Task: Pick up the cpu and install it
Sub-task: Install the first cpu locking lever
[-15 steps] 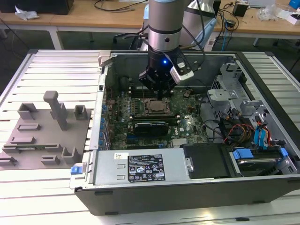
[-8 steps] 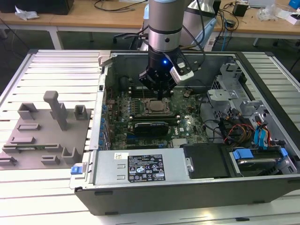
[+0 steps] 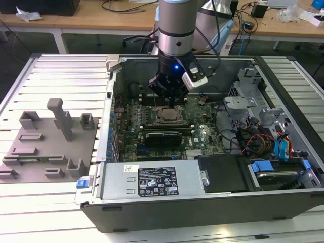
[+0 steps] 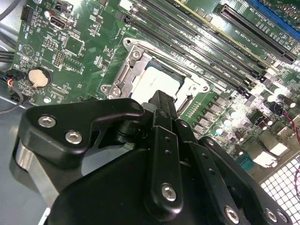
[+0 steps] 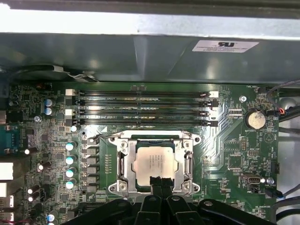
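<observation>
Cpu (image 5: 153, 161) seated in socket (image 5: 123, 161); hand (image 5: 160, 180) hides its edge.

You work in a robotics lab: the arm (image 3: 175, 30) hangs over an open case (image 3: 202, 208) on a slatted metal table (image 3: 61, 71), a fixture plate (image 3: 35, 152) beside it, cable-strewn wooden benches (image 3: 101, 20) behind.

Cpu (image 5: 153, 161): silvery-grey top, pale rim.
Socket (image 5: 123, 161) frame: bright bare metal.
Board (image 5: 234, 150) around socket: green, fine pale print.
Slots (image 5: 145, 110) beside socket: black, in parallel stripes, white end tabs.
Capacitors (image 5: 70, 159) beside socket: silver, pale blue tops.
Coin cell (image 5: 256, 119) near socket: pale silver.
Gripper (image 5: 160, 180) at socket: black, silver screw heads.
Plate (image 3: 45, 147), well apart from socket: plain grey.
Table (image 3: 50, 202): silver-white ribbed stripes.
Clips (image 3: 262, 166): blue.
</observation>
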{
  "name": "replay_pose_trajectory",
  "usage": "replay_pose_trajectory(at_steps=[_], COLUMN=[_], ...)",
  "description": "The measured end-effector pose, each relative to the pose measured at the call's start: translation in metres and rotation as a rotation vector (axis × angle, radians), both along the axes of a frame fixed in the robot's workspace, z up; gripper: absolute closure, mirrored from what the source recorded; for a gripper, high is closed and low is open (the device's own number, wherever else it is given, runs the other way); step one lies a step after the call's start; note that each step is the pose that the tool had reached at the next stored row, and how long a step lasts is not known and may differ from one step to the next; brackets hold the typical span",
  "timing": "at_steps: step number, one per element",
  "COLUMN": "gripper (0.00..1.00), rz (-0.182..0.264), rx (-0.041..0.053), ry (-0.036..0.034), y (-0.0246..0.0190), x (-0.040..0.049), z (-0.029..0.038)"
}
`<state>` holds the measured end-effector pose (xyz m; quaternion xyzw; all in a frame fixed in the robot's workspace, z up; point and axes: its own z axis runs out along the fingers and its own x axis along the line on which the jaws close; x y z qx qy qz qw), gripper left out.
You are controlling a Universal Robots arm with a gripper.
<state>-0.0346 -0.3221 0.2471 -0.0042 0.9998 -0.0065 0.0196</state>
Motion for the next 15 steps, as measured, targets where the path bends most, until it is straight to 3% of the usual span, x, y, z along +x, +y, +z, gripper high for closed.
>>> replay_pose_trajectory(at_steps=[15], gripper=[0.89], rz=[0.0], rx=[-0.0001], ry=[-0.0003], y=[0.0], x=[-0.0088], z=[-0.0001])
